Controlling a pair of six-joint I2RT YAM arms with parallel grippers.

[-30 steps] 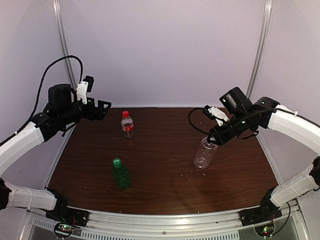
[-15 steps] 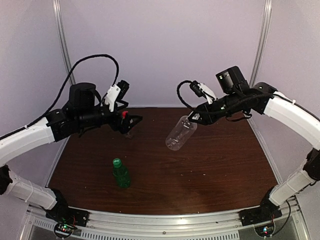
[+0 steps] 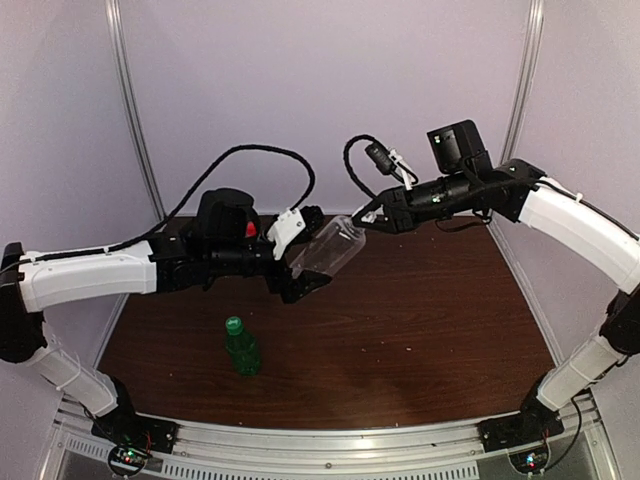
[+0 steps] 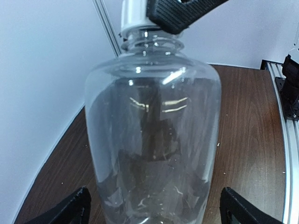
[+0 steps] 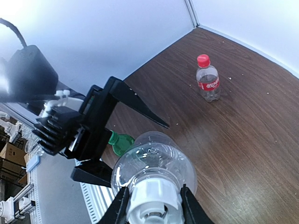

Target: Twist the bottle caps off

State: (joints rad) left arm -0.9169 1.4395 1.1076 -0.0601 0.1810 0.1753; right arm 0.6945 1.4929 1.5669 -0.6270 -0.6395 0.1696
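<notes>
**Hidden or cut off.** In the overhead view the left arm covers the red-labelled bottle point(image 5: 208, 81), and only its red cap point(image 3: 249, 229) shows behind the wrist. In the right wrist view the green bottle point(image 3: 241, 348) is mostly masked by the raised bottle, and that pincer's fingers are cut by the lower edge. In the left wrist view the raised bottle's base runs out of frame.

**Axis.** The wide clear bottle point(image 3: 328, 250) hangs in the air above the table point(image 3: 420, 320). Its long axis is slanted: the neck points up toward the right pincer point(image 3: 375, 216) and the base down toward the left pincer point(image 3: 315, 250).

**Pincers.** The right pincer is clamped on the white cap point(image 5: 152, 198). The left pincer is spread wide, with its fingertips point(image 4: 79, 207) standing off either side of the bottle's lower body; no contact is visible.

**Others.** The green bottle stands upright on the table below the left pincer, green cap point(image 3: 234, 324) on. The red-labelled bottle stands upright beyond it.

**Writing.** The red label carries white script too small to read.
</notes>
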